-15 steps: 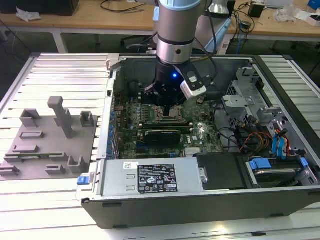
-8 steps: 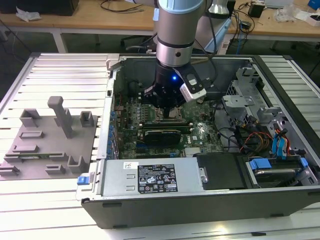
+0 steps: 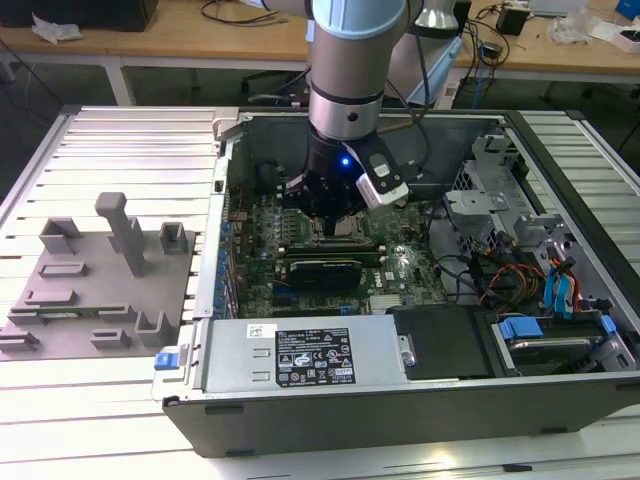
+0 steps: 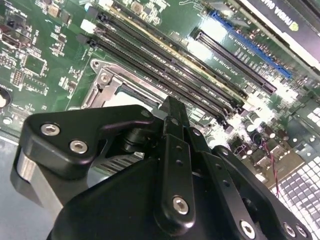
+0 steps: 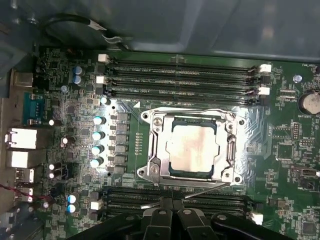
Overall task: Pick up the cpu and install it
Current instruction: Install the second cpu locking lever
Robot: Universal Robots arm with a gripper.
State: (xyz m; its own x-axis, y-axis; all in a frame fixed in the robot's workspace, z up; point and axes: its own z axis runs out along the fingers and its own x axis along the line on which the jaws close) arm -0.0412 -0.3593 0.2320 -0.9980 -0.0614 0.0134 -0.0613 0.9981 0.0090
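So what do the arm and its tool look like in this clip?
The arm is a silver-grey cylinder with a dark band and a blue light at the wrist. The tool is matte black, built of jointed links fastened with silver screws. A small white-and-black camera module is mounted beside it.

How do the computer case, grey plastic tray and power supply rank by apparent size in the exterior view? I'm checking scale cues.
1. Computer case, clearly largest.
2. Grey plastic tray.
3. Power supply.
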